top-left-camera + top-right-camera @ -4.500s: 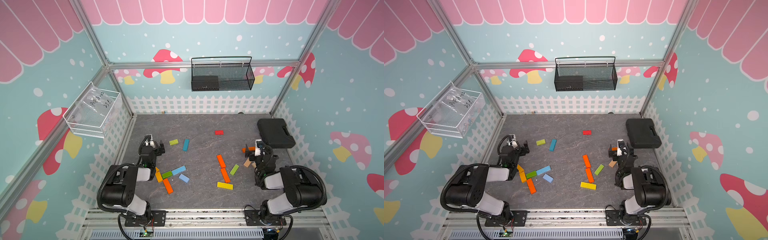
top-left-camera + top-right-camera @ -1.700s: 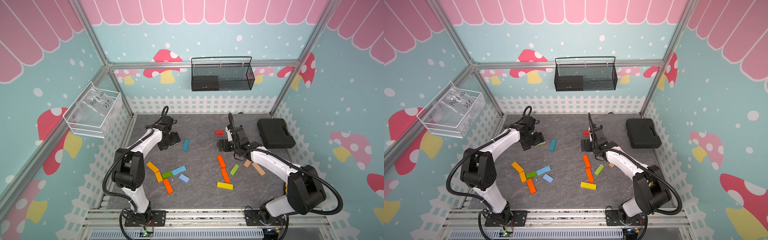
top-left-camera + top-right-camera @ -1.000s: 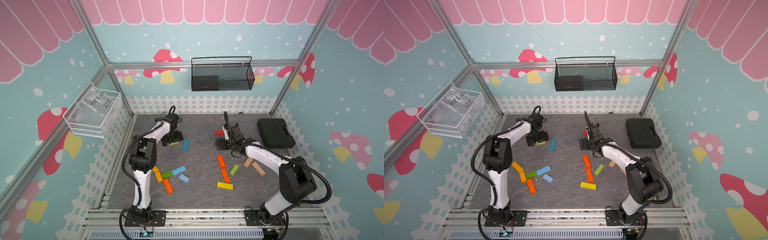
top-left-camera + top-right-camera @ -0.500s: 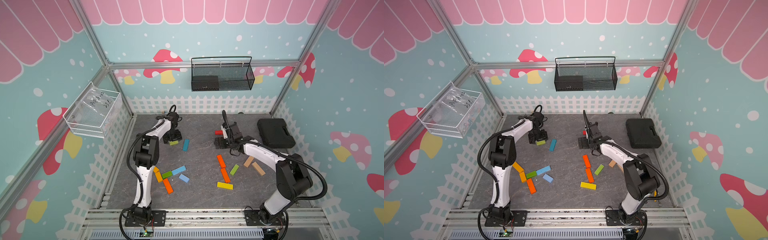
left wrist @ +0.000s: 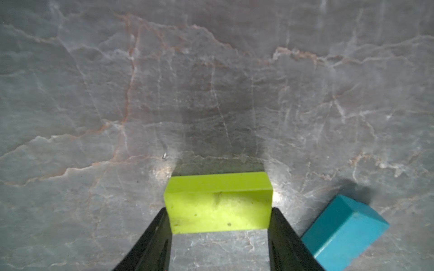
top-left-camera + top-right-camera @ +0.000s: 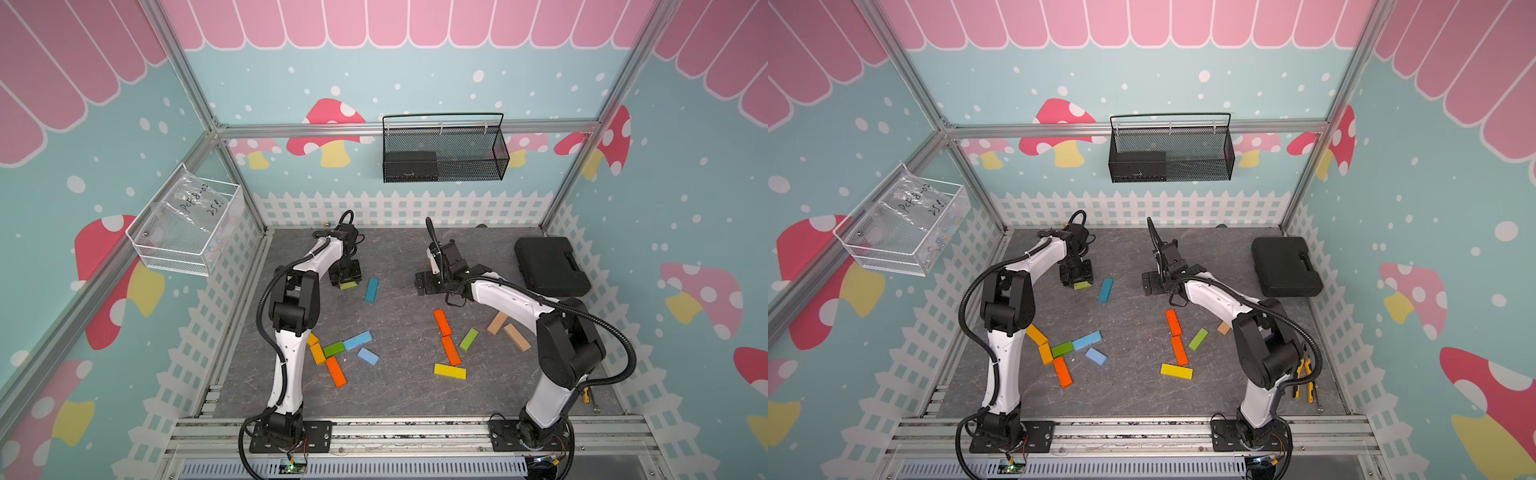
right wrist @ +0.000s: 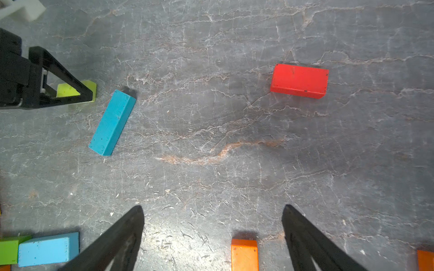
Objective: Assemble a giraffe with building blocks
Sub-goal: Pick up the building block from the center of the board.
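Taking the grey floor mat (image 6: 407,257) as a clock face in a top view, with twelve at the white fence, the left gripper (image 5: 219,211) stands at about ten o'clock. Its two black fingers (image 5: 152,239) press on the short ends of the lime block (image 6: 348,285), so the jaws pinch this block. The block seems to lie on the mat, though the pictures do not make this sure. The teal block (image 6: 372,289) lies just beside it, toward the middle of the mat, not touching it.

The right gripper (image 7: 213,208) is near twelve to one o'clock, above bare mat, with its jaws spread wide and nothing between them. In the right wrist view the red block (image 7: 299,81) lies flat ahead of the fingertips, well apart from them.

The other blocks lie loose. A cluster of orange, green and light blue blocks (image 6: 333,349) is at eight o'clock. Two long orange blocks (image 6: 442,322) lie end to end near the centre, a yellow block (image 6: 449,371) is at five o'clock, and two tan blocks (image 6: 517,337) are at three to four o'clock. The black case (image 6: 550,266) is at two o'clock.
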